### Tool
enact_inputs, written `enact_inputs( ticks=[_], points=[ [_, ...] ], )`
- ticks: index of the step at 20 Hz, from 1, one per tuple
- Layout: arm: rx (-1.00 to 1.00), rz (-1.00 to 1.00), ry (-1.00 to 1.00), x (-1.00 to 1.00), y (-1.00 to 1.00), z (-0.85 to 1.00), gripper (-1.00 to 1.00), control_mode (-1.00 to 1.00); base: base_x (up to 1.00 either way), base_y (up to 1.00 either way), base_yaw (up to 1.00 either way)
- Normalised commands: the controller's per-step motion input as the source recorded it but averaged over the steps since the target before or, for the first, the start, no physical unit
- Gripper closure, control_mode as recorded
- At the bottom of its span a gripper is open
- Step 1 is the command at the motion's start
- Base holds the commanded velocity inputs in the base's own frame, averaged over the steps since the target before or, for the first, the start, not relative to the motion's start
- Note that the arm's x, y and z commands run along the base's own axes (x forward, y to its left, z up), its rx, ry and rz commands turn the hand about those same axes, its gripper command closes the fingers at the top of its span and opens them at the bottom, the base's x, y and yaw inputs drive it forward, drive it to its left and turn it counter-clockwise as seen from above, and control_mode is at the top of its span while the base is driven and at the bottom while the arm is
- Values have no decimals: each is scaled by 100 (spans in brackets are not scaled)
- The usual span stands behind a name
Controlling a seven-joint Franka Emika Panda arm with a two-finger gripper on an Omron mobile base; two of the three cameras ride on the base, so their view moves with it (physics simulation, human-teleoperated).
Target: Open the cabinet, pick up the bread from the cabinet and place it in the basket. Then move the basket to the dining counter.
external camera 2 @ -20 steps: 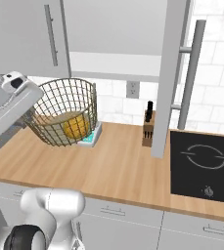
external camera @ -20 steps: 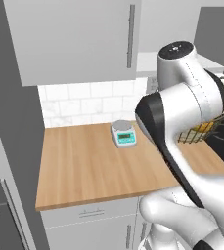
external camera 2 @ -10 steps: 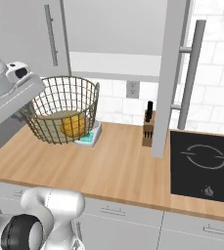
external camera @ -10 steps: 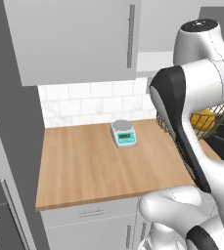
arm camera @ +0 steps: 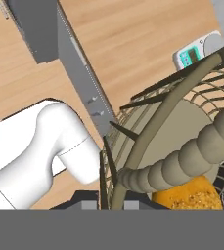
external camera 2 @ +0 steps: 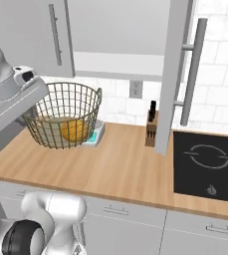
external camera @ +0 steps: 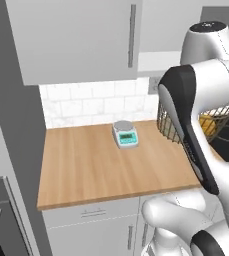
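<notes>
The wire basket (external camera 2: 63, 115) is held well above the wood worktop, in front of the scale, with the golden bread (external camera 2: 73, 130) lying on its beige bottom. The basket does not touch the wood. My gripper (arm camera: 108, 197) is shut on the basket's rim (arm camera: 147, 132) at its left side, and the bread (arm camera: 194, 194) shows just past the fingers. From the left base view the arm hides most of the basket (external camera: 167, 125) and bread (external camera: 212, 125). The cabinet door (external camera 2: 175, 74) stands open, showing a white shelf (external camera 2: 118, 62).
A small kitchen scale (external camera: 124, 134) stands at the back of the worktop (external camera: 96, 165), well behind and below the basket. A knife block (external camera 2: 151, 128) stands beside the open door's lower edge. A black cooktop (external camera 2: 207, 167) lies to the right. A wider shut wall cabinet (external camera: 76, 40) hangs on the left.
The arm's upper links have swung up and to the right. The basket with the bread has hardly shifted, and the gripper keeps its hold on the rim.
</notes>
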Motion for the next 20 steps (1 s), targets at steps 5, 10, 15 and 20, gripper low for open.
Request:
enact_inputs(
  ticks=[5, 10, 15, 20],
  points=[
    [0, 0, 0, 0, 0, 0, 100, 100, -99, 0, -2],
    [0, 0, 0, 0, 0, 0, 100, 100, -49, 1, 31],
    [0, 0, 0, 0, 0, 0, 100, 100, -17, 10, 94],
    [0, 0, 0, 0, 0, 0, 100, 100, -7, 20, 100]
  ],
)
